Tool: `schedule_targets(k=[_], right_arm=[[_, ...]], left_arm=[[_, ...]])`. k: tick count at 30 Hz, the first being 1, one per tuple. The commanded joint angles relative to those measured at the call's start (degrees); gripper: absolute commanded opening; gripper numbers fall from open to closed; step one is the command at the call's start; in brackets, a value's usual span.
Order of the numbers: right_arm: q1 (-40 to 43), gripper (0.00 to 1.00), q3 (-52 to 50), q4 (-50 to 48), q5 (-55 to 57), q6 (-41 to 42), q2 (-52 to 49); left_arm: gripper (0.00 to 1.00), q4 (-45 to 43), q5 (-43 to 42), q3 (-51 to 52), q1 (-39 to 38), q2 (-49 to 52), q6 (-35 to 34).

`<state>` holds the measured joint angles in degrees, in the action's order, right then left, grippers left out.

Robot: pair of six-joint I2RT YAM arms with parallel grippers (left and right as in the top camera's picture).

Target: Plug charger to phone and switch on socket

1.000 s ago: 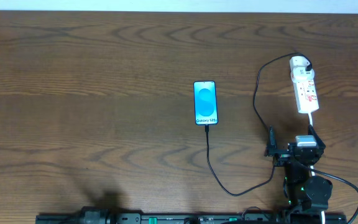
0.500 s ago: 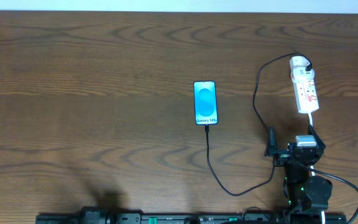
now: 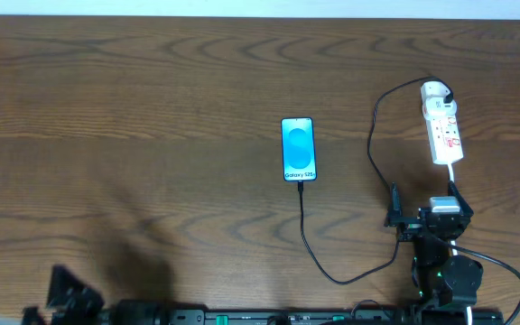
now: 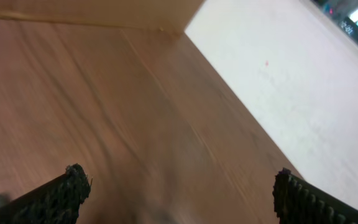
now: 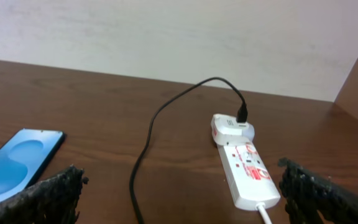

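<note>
The right gripper [image 5: 182, 182] hangs low over the dark wood-grain table [image 3: 152, 90], its two black, rough-textured fingers spread wide apart and holding nothing. The left gripper [image 4: 180, 180] is likewise spread, with nothing between its fingers; its wrist view is blurred and shows table grain, and a pale surface and a brown panel past the table's edges.

Just ahead of the right gripper lies the socket [image 5: 244, 165], a narrow white power strip with red markings and a rounded far end. The charger's [image 5: 160, 115] black plug head sits in that rounded end, and its thin black cable arcs away to the left. The phone [image 5: 17, 158], a slim rectangle with a bright blue screen, lies face up at the lower left of that view, well apart from the socket.

Only the overhead camera shows the full run of the cable: it loops down from the socket [image 3: 441, 126], passes beside the right arm, curves toward the table's near edge and climbs to meet the lower edge of the phone [image 3: 298, 149]. A thicker white cord [image 3: 451, 173] leaves the socket's near end, toward the right arm. The switch position is too small to read.
</note>
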<state>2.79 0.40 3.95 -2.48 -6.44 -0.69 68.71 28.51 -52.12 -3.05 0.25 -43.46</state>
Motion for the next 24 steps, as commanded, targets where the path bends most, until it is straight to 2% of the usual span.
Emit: schedule_targets(k=[1, 12, 24], right_arm=[[0.17, 0.99, -0.09, 0.26, 0.61, 0.83, 0.42], [0.17, 0.99, -0.09, 0.28, 0.61, 0.83, 0.42], [0.17, 0.99, -0.09, 0.28, 0.61, 0.83, 0.42]], left_arm=[[0.97, -4.37, -3.85, 6.97, 0.24, -0.09, 1.07], [0.97, -31.67, -17.07, 27.26, 0.24, -0.11, 14.38], [0.97, -54.25, -28.3, 43.6, 0.26, -0.15, 23.02]])
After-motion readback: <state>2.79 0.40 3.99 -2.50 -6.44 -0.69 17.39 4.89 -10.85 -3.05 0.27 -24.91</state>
